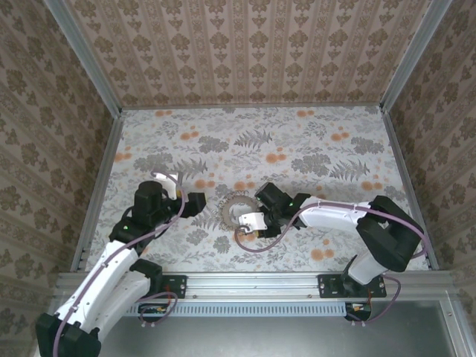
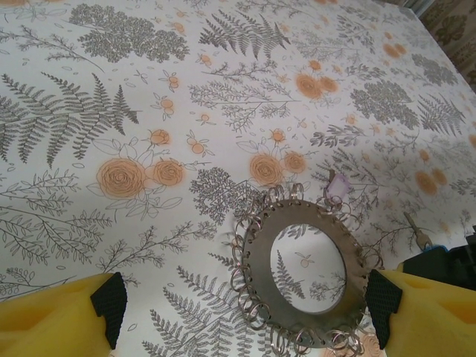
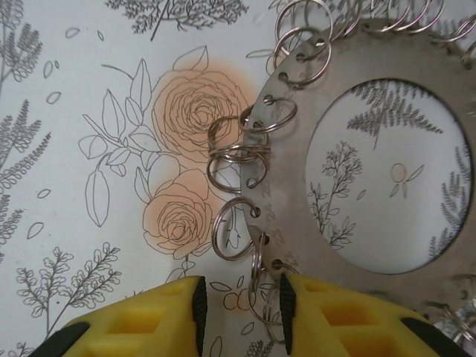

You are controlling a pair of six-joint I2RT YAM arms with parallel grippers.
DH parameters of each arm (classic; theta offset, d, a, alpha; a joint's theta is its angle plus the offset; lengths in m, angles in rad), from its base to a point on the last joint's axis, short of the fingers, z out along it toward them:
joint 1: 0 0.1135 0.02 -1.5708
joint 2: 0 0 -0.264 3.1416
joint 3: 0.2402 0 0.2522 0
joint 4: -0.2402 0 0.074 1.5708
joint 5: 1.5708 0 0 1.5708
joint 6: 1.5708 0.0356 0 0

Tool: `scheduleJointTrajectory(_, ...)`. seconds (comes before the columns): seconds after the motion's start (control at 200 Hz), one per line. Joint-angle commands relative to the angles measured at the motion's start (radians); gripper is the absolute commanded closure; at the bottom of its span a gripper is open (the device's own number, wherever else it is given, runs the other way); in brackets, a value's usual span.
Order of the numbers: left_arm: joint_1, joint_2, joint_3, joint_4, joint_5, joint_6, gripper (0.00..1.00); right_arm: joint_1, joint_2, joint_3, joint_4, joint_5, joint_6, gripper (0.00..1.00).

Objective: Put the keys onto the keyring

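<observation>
1. Top external: left hand [image 1: 201, 203] released, fingers wide, just left of the keyring plate [image 1: 229, 208]; right hand [image 1: 248, 223] at the plate's near-right rim. One plate, flat near the middle of the flowered counter [image 1: 320, 141], between the two hands. Round, so without a long axis; hole facing straight up. Both hands in one sweep here, the plate's rim a mere jagged fringe.
2. Left wrist: left hand [image 2: 244, 311] spread wide, one yellow finger [image 2: 52, 320] at each lower corner, the plate [image 2: 305, 214] between them. Wire loops [image 2: 239, 279] all round the rim, too crowded to count. Past the far rim, one small pale tag [image 2: 338, 184].
3. Right wrist: right hand [image 3: 242, 305] narrowly parted, one loop [image 3: 262, 282] lying in the gap; contact with either pad impossible to tell. Plate [image 3: 282, 193] above and right of the fingers, small holes along its rim plain here, loops threaded through them.
</observation>
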Motion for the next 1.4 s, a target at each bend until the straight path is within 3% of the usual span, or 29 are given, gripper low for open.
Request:
scheduleJointTrajectory(0.0, 0.004, -0.011, -0.02, 0.03, 0.0, -0.015, 0.13, -0.001, 0.037, 0.037, -0.012, 0.029, 0.018, 0.67)
scheduleJointTrajectory(0.11, 0.003, -0.011, -0.019, 0.025, 0.013, 0.012, 0.13, 0.0, 0.058, 0.046, 0.008, 0.033, 0.03, 0.69)
scheduleJointTrajectory(0.58, 0.003, -0.01, -0.015, 0.048, 0.03, 0.1, 0.13, -0.009, 0.074, 0.023, 0.095, 0.097, 0.037, 0.93)
scheduleJointTrajectory(0.675, 0.003, -0.011, -0.026, 0.076, 0.057, 0.12, 0.13, -0.023, 0.017, -0.014, 0.13, 0.048, 0.059, 1.0)
scheduleJointTrajectory(0.79, -0.003, -0.009, -0.055, 0.166, 0.189, 0.218, 0.13, -0.064, -0.085, -0.071, 0.198, -0.063, 0.1, 1.0)
scheduleJointTrajectory(0.895, -0.032, -0.001, -0.044, 0.226, 0.328, 0.38, 0.2, -0.115, -0.208, -0.106, 0.244, -0.199, 0.147, 1.0)
scheduleJointTrajectory(1.095, -0.127, 0.118, 0.118, 0.119, 0.488, 0.71, 0.39, -0.17, -0.35, -0.073, 0.187, -0.306, 0.155, 1.0)
scheduleJointTrajectory(1.21, -0.149, 0.221, 0.177, 0.123, 0.545, 0.785, 0.57, -0.182, -0.376, -0.029, 0.134, -0.356, 0.154, 1.0)
scheduleJointTrajectory(1.395, -0.209, 0.314, 0.171, 0.27, 0.548, 0.803, 0.63, -0.206, -0.388, 0.008, 0.149, -0.472, 0.233, 1.0)
